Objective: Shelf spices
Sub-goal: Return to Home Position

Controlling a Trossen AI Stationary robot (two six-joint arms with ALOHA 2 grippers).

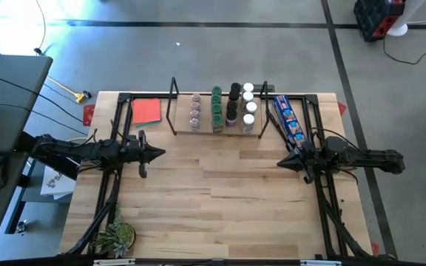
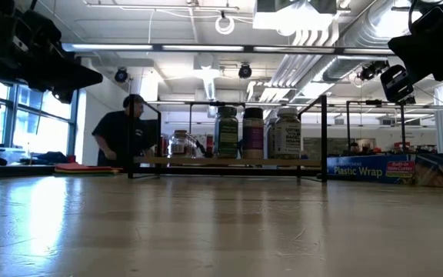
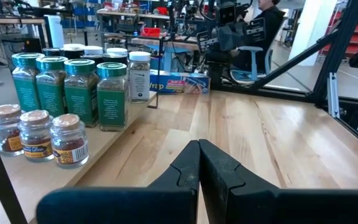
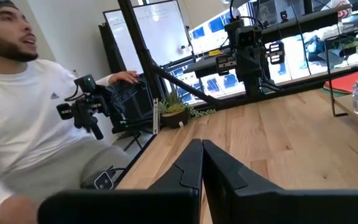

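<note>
Beside shelf, blue box reading "Plastic Wrap", spices shelved, left pincer, right pincer, each pressed together.

bright, even overhead light; ceiling lamps glare in the low view, with pale sheen on the table.

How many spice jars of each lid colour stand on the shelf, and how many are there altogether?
Green-lidded jars: 4
Brown-lidded small jars: 4
Black-lidded jars: 4
White-lidded jars: 4
Total: 16 jars, all on the shelf
</note>
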